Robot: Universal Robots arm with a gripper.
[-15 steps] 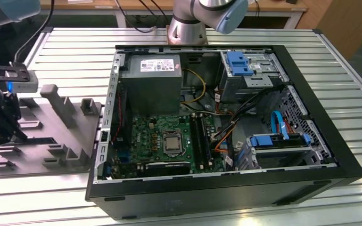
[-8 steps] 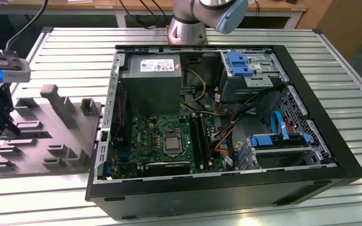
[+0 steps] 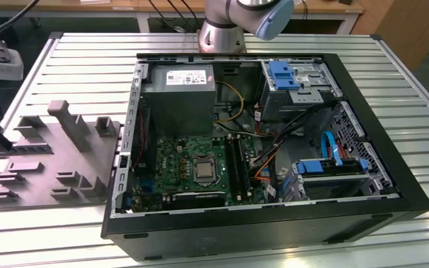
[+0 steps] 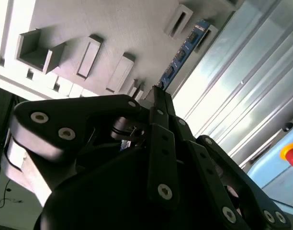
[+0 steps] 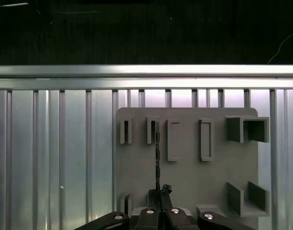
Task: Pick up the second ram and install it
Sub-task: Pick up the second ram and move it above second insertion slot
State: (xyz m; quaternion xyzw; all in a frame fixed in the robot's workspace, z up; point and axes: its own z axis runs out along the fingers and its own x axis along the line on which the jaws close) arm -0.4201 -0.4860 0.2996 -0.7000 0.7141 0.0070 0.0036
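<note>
The second ram (image 4: 184, 51) is a narrow blue-green strip held on edge above the grey tray (image 4: 113, 28). Its far end is in the air above the tray. In the first wrist view the second ram (image 5: 157, 158) shows edge-on as a thin dark line running from over a tray slot to my fingers. My gripper (image 4: 158, 92) has its black fingers closed together on the strip's near end. In the exterior view my gripper (image 3: 4, 146) hangs over the left side of the grey tray (image 3: 58, 167), at that view's left edge.
An open computer case (image 3: 274, 223) lies to the exterior view's right of the tray, with the motherboard (image 3: 199, 167) and its long black slots (image 3: 237, 162) facing up. Both rest on a slatted metal table (image 3: 87, 61). The arm's base (image 3: 222, 33) stands behind the case.
</note>
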